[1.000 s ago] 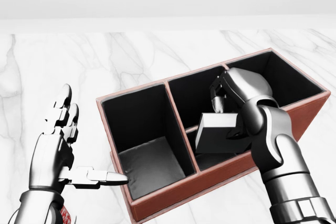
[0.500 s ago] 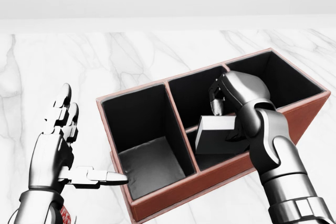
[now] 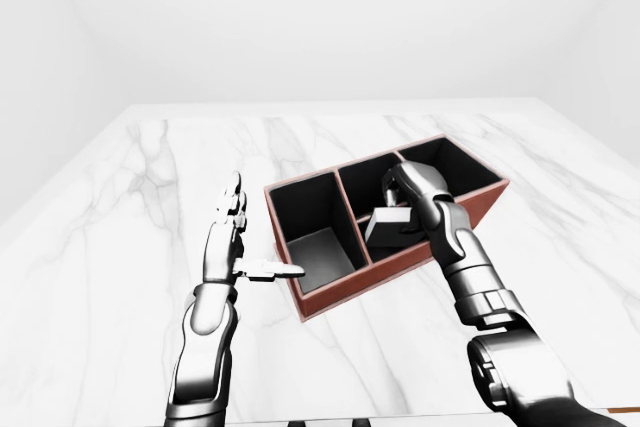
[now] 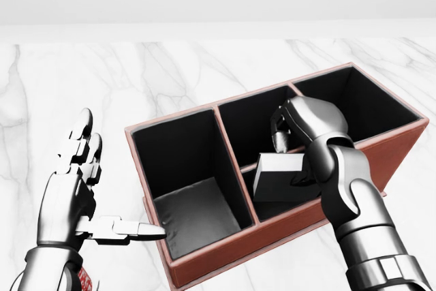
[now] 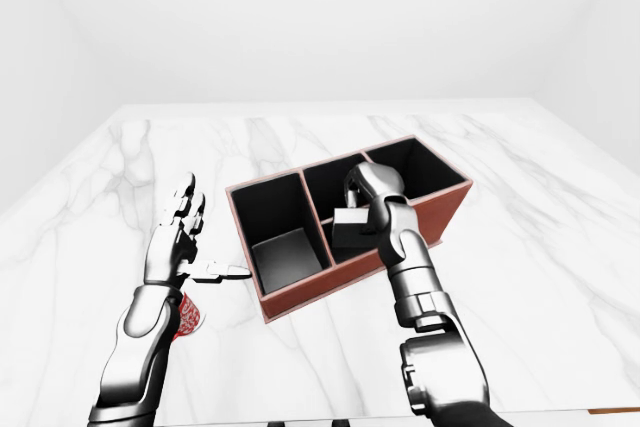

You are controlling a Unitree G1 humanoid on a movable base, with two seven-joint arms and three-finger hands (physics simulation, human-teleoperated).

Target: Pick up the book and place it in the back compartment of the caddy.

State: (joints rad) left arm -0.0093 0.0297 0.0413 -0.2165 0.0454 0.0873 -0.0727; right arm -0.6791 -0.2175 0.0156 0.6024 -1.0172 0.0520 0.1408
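Book (image 4: 281, 176) is gripped by the right hand (image 4: 300, 138) over the caddy's (image 4: 225, 257) middle compartment. White marble bench (image 3: 120, 237) is bounded by plain white walls (image 3: 320, 17). Left hand (image 4: 78, 192) is held spread beside the caddy.

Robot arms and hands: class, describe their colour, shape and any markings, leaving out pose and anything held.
Both arms are glossy silver-grey metal built from rounded, jointed segments with dark seams and ribbed wrist collars. The left hand has segmented fingers and a thumb. A small red-and-white marking shows by the left forearm. No cables or sleeves are visible.
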